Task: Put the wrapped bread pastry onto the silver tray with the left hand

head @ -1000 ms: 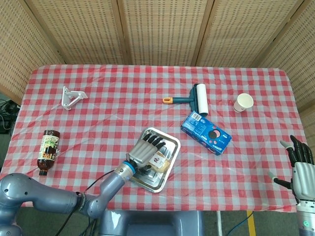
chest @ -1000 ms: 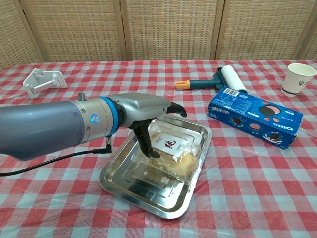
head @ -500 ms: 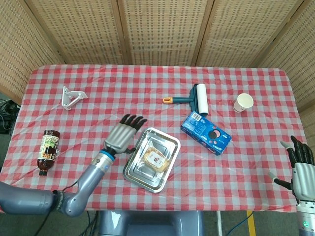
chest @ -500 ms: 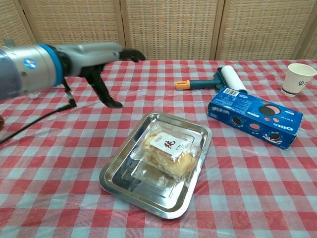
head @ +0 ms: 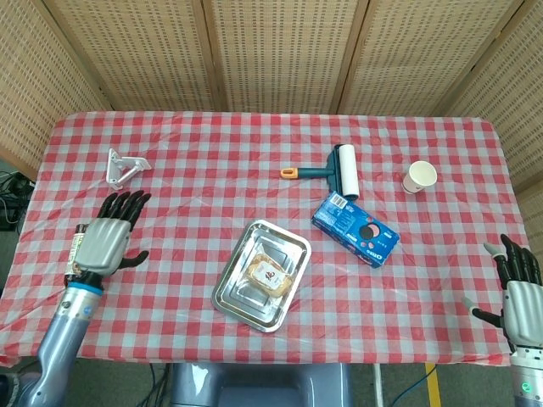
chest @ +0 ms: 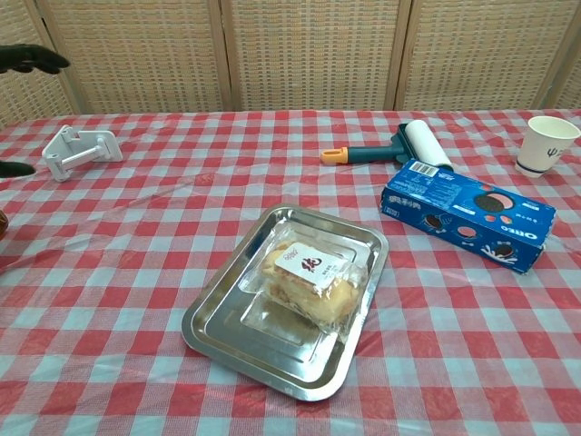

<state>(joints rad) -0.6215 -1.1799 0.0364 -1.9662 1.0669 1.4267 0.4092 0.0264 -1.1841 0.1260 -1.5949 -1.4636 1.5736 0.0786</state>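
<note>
The wrapped bread pastry (head: 267, 275) (chest: 313, 276) lies inside the silver tray (head: 240, 295) (chest: 243, 342) near the table's front middle, with nothing touching it. My left hand (head: 109, 239) hovers far to the left of the tray, over the table's left edge, fingers spread and holding nothing. In the chest view only the dark fingertips (chest: 32, 59) of that hand show at the top left corner. My right hand (head: 517, 288) stands at the far right beyond the table's corner, fingers apart and empty.
A brown bottle (head: 77, 257) lies partly under the left hand. A white bracket (head: 121, 165) (chest: 77, 149) sits at the back left. A lint roller (head: 335, 164) (chest: 408, 144), a blue Oreo box (head: 355, 229) (chest: 467, 213) and a paper cup (head: 420, 176) (chest: 547, 143) lie right of the tray.
My left hand let go of the pastry, which stays in the tray, and drew back far to the left, over the bottle. The right hand has barely moved.
</note>
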